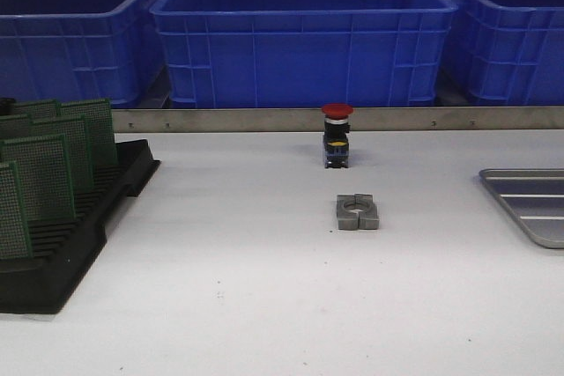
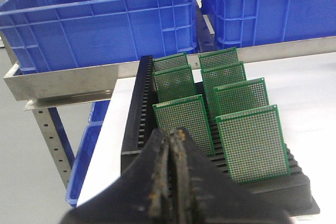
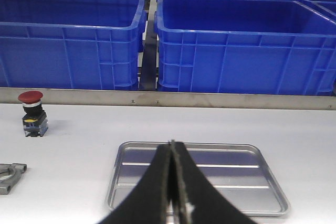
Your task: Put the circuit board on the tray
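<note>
Several green circuit boards [image 1: 44,178] stand upright in a black slotted rack [image 1: 79,244] at the table's left; the left wrist view shows them too [image 2: 251,142]. The silver tray [image 1: 533,204] lies at the right edge of the table, partly cut off, and is empty; it also shows in the right wrist view [image 3: 220,174]. My left gripper [image 2: 173,132] is shut and empty, just before the rack's near end. My right gripper [image 3: 171,142] is shut and empty, over the tray's near side. Neither gripper shows in the front view.
A red-capped push button [image 1: 337,134] stands mid-table at the back, a grey metal clamp block [image 1: 357,212] in front of it. Blue plastic bins [image 1: 304,37] line a shelf behind a metal rail [image 1: 352,119]. The table's left edge drops off beside the rack [image 2: 105,129].
</note>
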